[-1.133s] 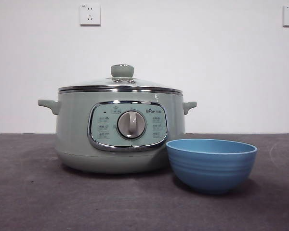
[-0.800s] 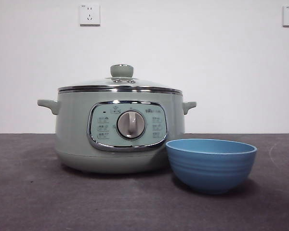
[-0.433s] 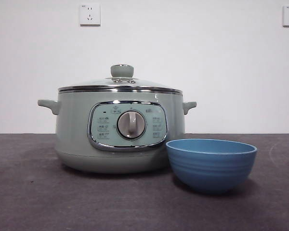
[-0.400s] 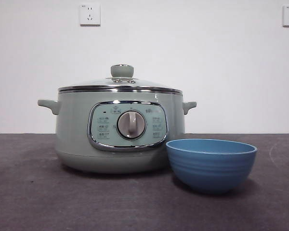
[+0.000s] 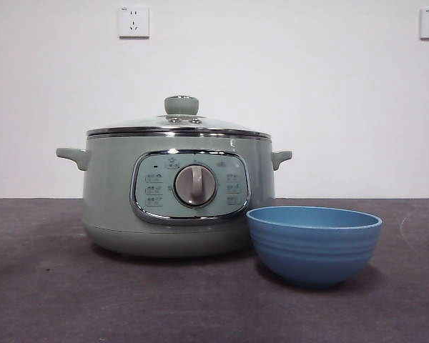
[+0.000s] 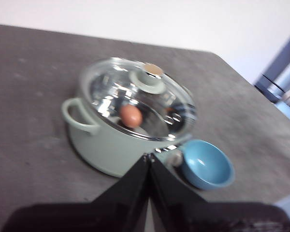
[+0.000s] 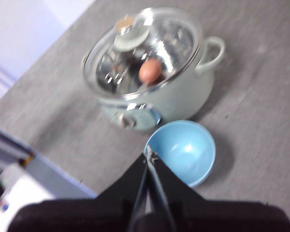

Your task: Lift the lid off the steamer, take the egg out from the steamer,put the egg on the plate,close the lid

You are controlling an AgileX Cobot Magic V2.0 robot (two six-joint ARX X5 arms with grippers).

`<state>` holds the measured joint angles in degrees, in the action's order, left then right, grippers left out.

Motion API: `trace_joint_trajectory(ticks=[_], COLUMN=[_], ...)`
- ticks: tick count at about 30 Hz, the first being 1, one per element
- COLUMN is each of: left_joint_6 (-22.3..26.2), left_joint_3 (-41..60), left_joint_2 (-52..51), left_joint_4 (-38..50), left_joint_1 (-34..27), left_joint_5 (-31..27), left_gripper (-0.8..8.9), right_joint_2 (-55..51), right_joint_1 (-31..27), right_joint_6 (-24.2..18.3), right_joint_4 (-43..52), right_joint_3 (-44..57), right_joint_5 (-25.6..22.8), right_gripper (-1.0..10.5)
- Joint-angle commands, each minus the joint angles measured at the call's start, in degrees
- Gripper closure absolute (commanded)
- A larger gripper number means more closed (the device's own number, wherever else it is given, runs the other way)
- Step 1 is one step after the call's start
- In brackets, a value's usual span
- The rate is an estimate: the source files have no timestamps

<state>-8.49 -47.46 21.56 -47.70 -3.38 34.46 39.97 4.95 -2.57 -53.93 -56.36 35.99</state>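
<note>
front view: the steamer (image 5: 177, 196), a pale sage-green pot with a chrome-framed control panel and a grey dial (image 5: 195, 186), stands on the dark grey table (image 5: 50, 286); the lid (image 5: 179, 127) sits closed on its rim, the pale-green knob (image 5: 181, 105) uppermost. the plate (image 5: 314, 245), a blue ridged bowl, stands just beside the steamer, nearer the camera and toward the side of the control panel. two wall sockets (image 5: 133, 21) are mounted on the white wall behind. wrist views: the brown egg (image 6: 131, 116) lies inside the steamer, seen through the glass lid. the left gripper (image 6: 148, 157) is raised above the table, apart from the steamer, jaws pressed together and empty. the right gripper (image 7: 149, 153) hangs above the table, off to the side of the plate, jaws likewise closed on nothing.
</note>
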Motion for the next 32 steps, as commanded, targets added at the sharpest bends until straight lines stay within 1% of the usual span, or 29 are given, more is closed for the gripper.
trace_joint_trajectory(ticks=[1, 3, 5, 11, 12, 13, 14, 15, 16, 17, 18, 23, 26, 32], left_joint_6=[3.0, 4.1, 4.6, 4.6, 4.6, 4.4, 4.2, 4.0, 4.0, 4.0, 4.0, 4.0, 4.0, 4.0], left_joint_3=[-2.1, -3.5, -4.4, -4.5, -4.5, -4.5, -4.5, -4.5, -4.5, -4.5, -4.5, -4.5, -4.6, -6.4], left_joint_2=[1.2, 2.0, 2.3, 2.3, 2.3, 2.3, 2.3, 2.3, 2.3, 2.3, 2.3, 2.4, 3.1, 8.4], left_joint_4=[-2.3, -4.3, -6.0, -7.0, -7.1, -7.3, -7.4, -7.4, -7.3, -7.3, -7.3, -6.7, -4.9, 0.0], left_joint_1=[-0.2, -0.2, -0.2, -0.2, -0.2, -0.2, -0.2, -0.2, -0.2, -0.2, -0.2, 0.0, 0.0, 0.9], left_joint_5=[3.7, 5.3, 5.6, 6.4, 6.4, 6.4, 6.4, 6.4, 6.4, 6.4, 6.4, 6.4, 6.4, 6.5], left_gripper=[8.21, 8.21, 8.21, 8.03, 7.60, 6.73, 5.76, 4.50, 3.49, 2.77, 2.72, 2.72, 2.72, 2.71], right_joint_2=[1.3, 2.0, 2.0, 2.0, 2.0, 2.0, 2.0, 2.0, 2.0, 2.0, 2.0, 2.0, 2.0, 2.1], right_joint_1=[0.8, 1.3, 1.7, 2.2, 2.2, 2.2, 2.2, 2.2, 2.2, 2.2, 2.2, 2.2, 2.2, 2.2], right_joint_6=[-4.2, -5.7, -6.1, -5.8, -5.8, -5.8, -5.8, -5.6, -5.3, -5.3, -5.3, -5.4, -5.4, -5.2], right_joint_4=[-4.8, -7.9, -9.2, -9.6, -9.6, -9.6, -9.6, -9.6, -9.6, -9.6, -9.6, -9.5, -9.5, -8.9], right_joint_3=[-2.3, -3.2, -3.2, -3.2, -3.2, -3.2, -3.2, -3.2, -3.2, -3.2, -3.2, -3.2, -3.2, -3.2], right_joint_5=[1.3, 3.7, 5.4, 5.7, 5.7, 5.7, 5.7, 5.7, 5.7, 5.6, 5.6, 5.7, 5.7, 5.7], right_gripper=[9.6, 9.6, 9.6, 9.3, 8.9, 8.1, 7.2, 6.0, 5.0, 4.1, 3.7, 3.7, 3.7, 3.7])
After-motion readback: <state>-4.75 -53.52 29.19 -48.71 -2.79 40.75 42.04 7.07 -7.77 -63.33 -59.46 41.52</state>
